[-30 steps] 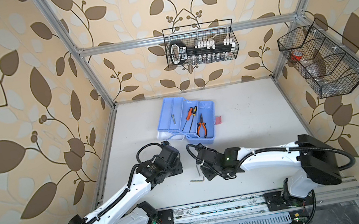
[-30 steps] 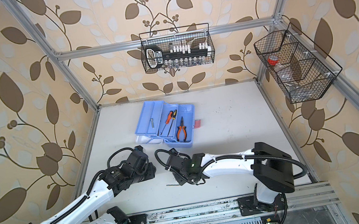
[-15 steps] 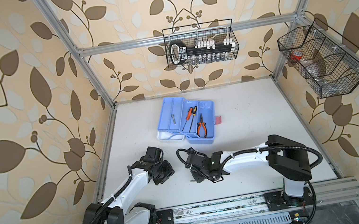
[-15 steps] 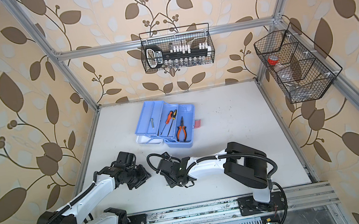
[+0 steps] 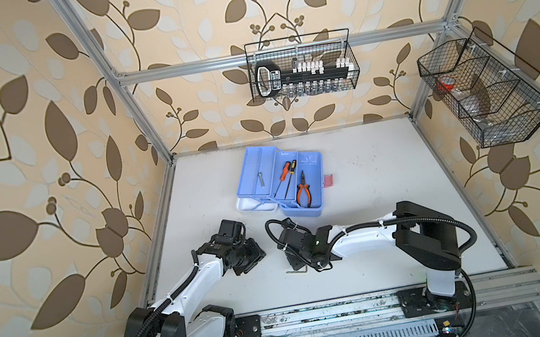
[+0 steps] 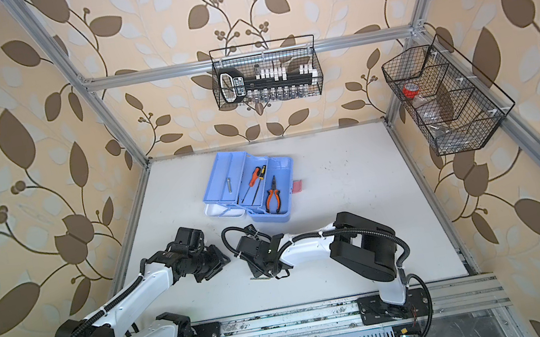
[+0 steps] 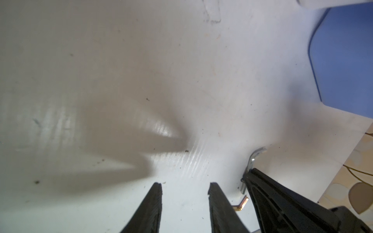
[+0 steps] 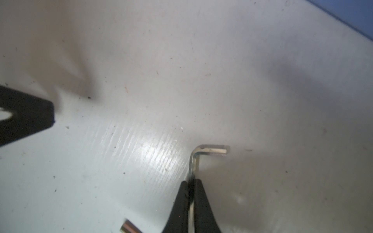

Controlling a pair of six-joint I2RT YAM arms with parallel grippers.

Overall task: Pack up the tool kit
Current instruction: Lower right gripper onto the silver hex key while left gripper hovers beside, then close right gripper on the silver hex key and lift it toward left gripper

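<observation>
The tool kit (image 5: 314, 173) (image 6: 284, 174) lies open at mid-table, its light blue trays holding a bolt (image 5: 260, 178), screwdrivers (image 5: 286, 173) and orange-black pliers (image 5: 303, 191). Its white lid (image 5: 255, 205) lies under the front left corner. My right gripper (image 8: 190, 182) is shut on the long leg of a silver hex key (image 8: 201, 151), low over the table in front of the kit. A bronze hex key (image 7: 242, 204) lies beside it. My left gripper (image 7: 184, 186) stands open over bare table, just left of the right one, with nothing between its fingers.
A pinkish latch piece (image 5: 329, 180) lies on the table to the right of the kit. A black mesh basket (image 5: 301, 66) with a socket holder hangs on the back wall. Another mesh basket (image 5: 488, 93) hangs on the right wall. The metal rail (image 5: 324, 313) runs along the front edge.
My right gripper moved left, came down and closed on the silver hex key. The left arm drew back a little towards the front.
</observation>
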